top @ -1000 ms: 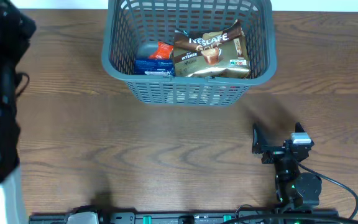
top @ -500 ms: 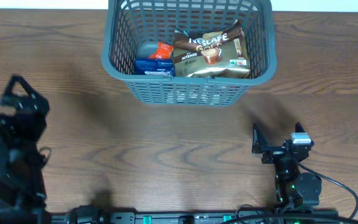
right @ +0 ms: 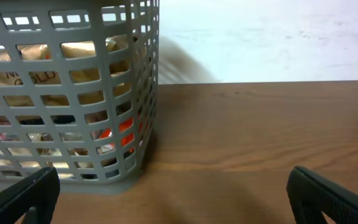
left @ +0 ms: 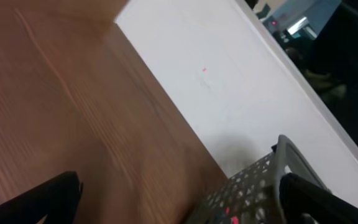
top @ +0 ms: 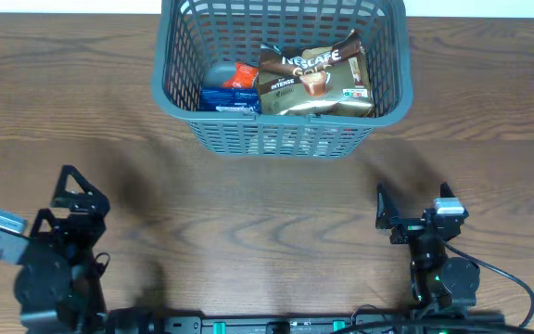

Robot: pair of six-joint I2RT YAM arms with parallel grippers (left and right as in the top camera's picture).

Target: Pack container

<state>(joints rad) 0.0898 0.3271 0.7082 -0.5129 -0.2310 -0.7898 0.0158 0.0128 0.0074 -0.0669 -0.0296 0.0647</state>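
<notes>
Shifted left fingers [top: 69, 183] gape; container [top: 276, 139] holds Nescafé Gold packet [top: 315, 79].

The basket [top: 286, 137] is grey-teal and latticed; the Nescafé packet [top: 315, 82] gold and brown; the smaller packet [top: 228, 100] blue; the table [top: 248, 213] brown wood-grain.

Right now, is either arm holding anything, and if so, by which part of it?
Nothing is held. The left gripper and right gripper both stand with jaws open and empty over the table, well clear of the container.
</notes>
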